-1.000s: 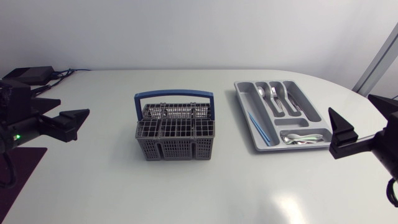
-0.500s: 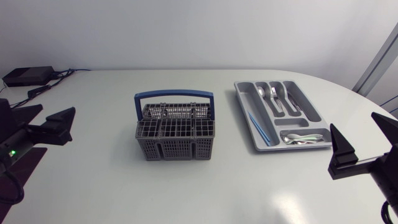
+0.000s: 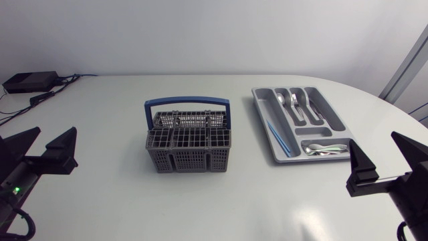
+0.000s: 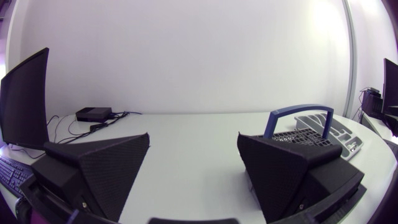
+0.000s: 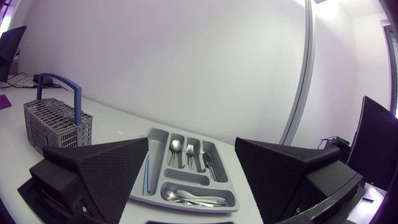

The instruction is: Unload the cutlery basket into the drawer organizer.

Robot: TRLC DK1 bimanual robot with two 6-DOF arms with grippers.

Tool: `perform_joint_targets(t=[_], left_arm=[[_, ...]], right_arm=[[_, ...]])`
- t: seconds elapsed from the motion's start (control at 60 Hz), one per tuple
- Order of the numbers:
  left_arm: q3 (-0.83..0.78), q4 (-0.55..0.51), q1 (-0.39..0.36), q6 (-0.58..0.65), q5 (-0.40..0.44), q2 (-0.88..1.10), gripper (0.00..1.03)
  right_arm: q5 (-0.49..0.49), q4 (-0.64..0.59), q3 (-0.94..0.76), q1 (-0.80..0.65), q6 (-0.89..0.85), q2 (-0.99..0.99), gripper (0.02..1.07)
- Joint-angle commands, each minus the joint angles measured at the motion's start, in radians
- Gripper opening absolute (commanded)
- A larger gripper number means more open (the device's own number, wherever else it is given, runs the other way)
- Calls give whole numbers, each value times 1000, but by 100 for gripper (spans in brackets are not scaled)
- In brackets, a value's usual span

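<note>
Left tool (image 3: 53, 134) withdrew outward from basket (image 3: 188, 146); right tool sank slightly.

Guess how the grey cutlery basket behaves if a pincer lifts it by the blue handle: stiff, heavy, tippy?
The basket is probably stiff, given its moulded grid walls. It is likely light, as no cutlery shows above its rim. Its wide, low base should resist tipping when pushed. Lifted by the handle, it might swing.
</note>
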Motion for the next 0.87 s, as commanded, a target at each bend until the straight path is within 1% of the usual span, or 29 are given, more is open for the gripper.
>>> perform_joint_targets(t=[0.0, 0.517, 0.85], left_arm=[[-48, -2, -15, -28, -9, -45, 99], [-217, -24, -83, -40, -45, -306, 99], [-220, -24, -84, -40, -46, -310, 99]], right_arm=[[17, -4, -29, 16, 64, -9, 102], [99, 4, -98, 90, 245, -32, 102], [100, 4, -99, 91, 248, -32, 102]])
